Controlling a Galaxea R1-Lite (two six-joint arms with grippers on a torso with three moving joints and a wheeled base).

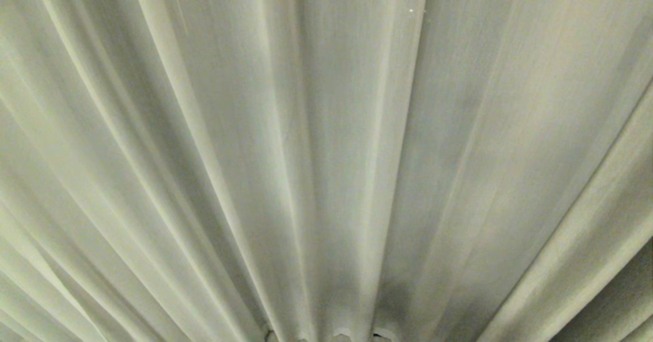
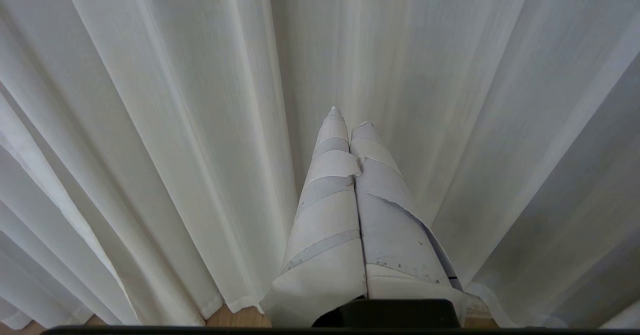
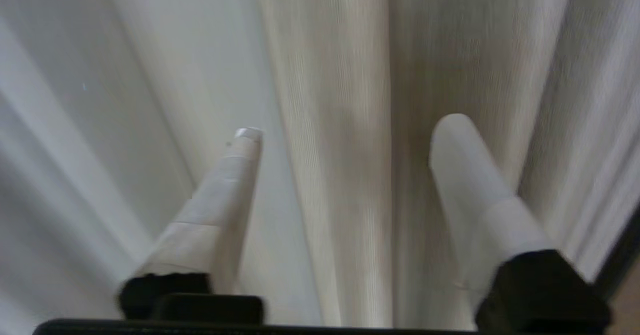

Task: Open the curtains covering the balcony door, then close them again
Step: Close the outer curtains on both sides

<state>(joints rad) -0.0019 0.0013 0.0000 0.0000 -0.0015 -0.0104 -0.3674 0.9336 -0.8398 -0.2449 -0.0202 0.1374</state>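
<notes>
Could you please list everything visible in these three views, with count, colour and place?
curtains: the panel count cannot be told, cream off-white, pleated, filling all three views
floor: one strip, light brown, below the curtain hem in the left wrist view
left gripper: one, fingers wrapped in white tape, shut, tips pointing at the curtain
right gripper: one, white-wrapped fingers, open, a curtain pleat showing between them

Pleated cream curtains (image 1: 326, 153) fill the view (folds fanning outward).
</notes>
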